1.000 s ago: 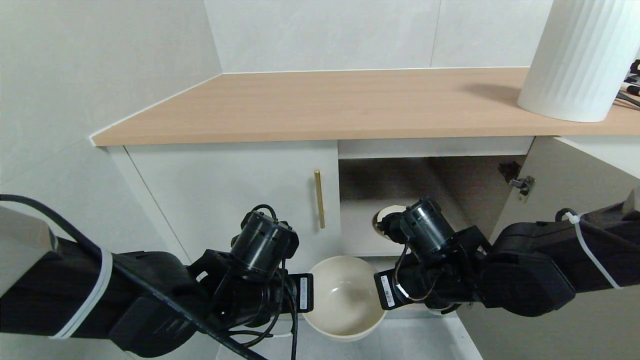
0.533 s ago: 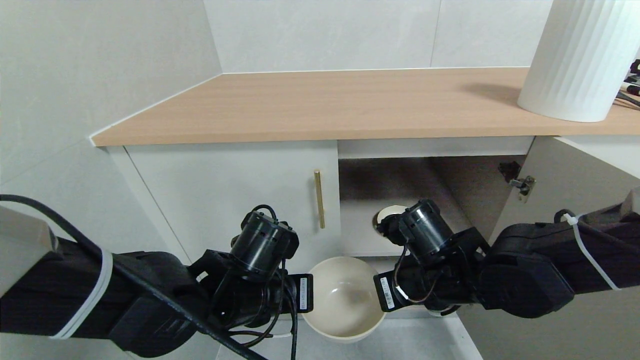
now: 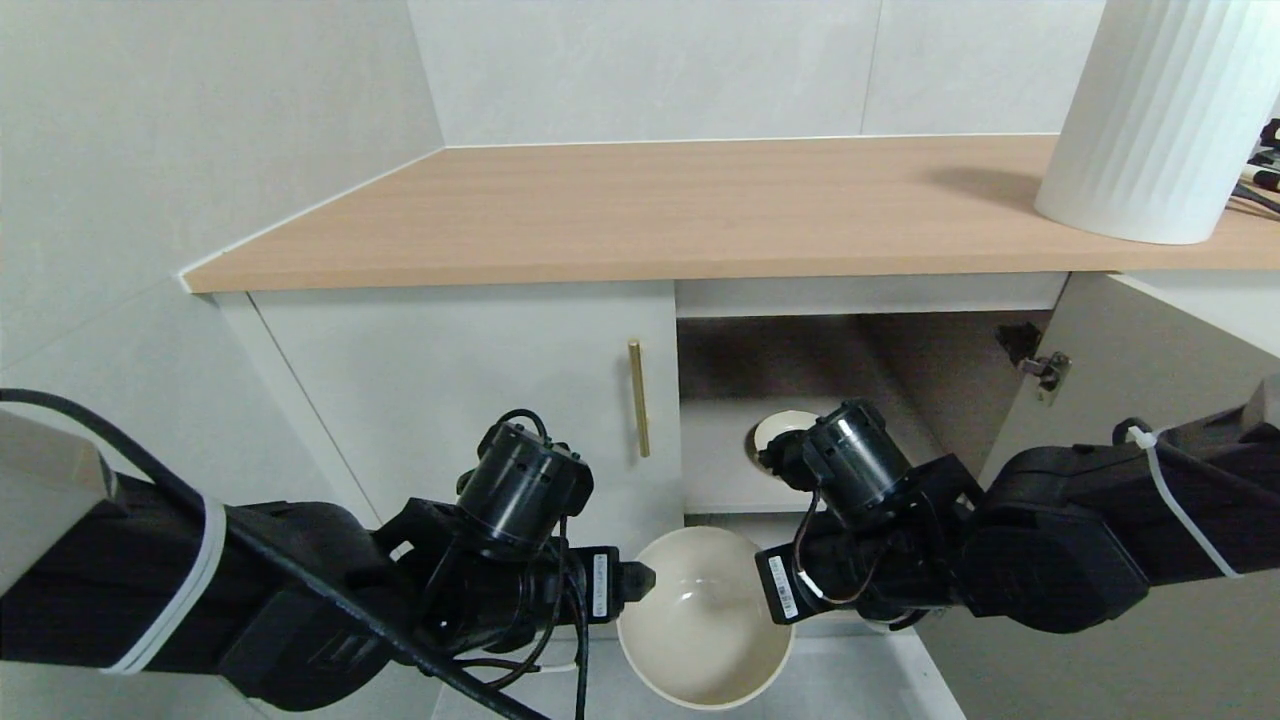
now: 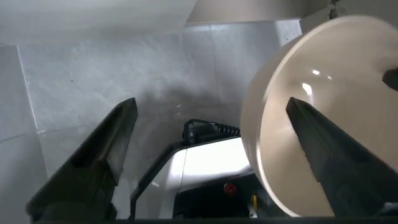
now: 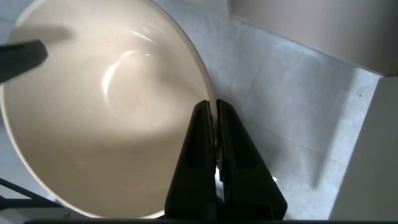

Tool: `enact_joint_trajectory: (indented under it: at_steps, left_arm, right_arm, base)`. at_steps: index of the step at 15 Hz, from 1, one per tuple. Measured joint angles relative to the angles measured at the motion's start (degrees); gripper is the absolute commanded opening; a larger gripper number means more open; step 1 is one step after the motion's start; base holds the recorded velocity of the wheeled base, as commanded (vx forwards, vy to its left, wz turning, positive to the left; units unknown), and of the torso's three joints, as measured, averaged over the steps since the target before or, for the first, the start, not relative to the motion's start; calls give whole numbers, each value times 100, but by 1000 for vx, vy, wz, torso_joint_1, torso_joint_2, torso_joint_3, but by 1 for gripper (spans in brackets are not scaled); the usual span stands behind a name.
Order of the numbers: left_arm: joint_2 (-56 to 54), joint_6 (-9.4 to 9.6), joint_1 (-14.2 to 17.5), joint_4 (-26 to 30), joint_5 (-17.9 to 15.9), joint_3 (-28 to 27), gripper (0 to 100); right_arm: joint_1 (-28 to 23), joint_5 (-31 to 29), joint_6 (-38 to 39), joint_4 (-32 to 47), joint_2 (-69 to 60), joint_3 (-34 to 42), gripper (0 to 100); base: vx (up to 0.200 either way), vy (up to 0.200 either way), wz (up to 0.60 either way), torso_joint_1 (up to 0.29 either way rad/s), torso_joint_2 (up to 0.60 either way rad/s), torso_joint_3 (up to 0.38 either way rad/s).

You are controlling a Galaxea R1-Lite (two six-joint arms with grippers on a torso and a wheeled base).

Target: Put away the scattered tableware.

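Observation:
A cream bowl (image 3: 705,625) hangs low in front of the open cabinet, between my two arms. My right gripper (image 5: 214,106) is shut on the bowl's (image 5: 106,106) rim, one finger inside and one outside; in the head view this gripper (image 3: 778,592) sits at the bowl's right side. My left gripper (image 4: 211,106) stands open at the bowl's (image 4: 280,124) left side, with one finger (image 4: 329,155) across the bowl's mouth and the other out over the floor. In the head view its fingertip (image 3: 640,578) shows by the left rim.
The cabinet's right door (image 3: 1130,370) is swung open, and a pale round dish (image 3: 780,428) sits on the shelf inside. The left door is shut, with a gold handle (image 3: 637,398). A white ribbed vase (image 3: 1160,120) stands on the wooden countertop (image 3: 650,210).
The bowl has shifted slightly right and lower with the right gripper. The left gripper's finger now juts out beside the left rim, where before it lay close against the bowl.

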Motion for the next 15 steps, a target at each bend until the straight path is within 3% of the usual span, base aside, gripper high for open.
enact_joint_trajectory:
  at_steps: [4, 9, 15]
  left_arm:
    - [-7, -2, -5, -6, -13, 0, 100]
    - [-41, -2, 1, -11, 5, -9, 100]
    - [-50, -5, 4, -11, 143, -17, 100]
  right_arm:
    - [-61, -312, -50, -6, 93, 0, 0]
    - [-642, -640, 66, -28, 558, -425, 0]
    - [-1429, -645, 1100, -386, 953, -952, 0]
  base:
    - [0, 0, 0, 0, 0, 0]
    - [0, 0, 0, 0, 0, 0]
    - [0, 0, 0, 0, 0, 0]
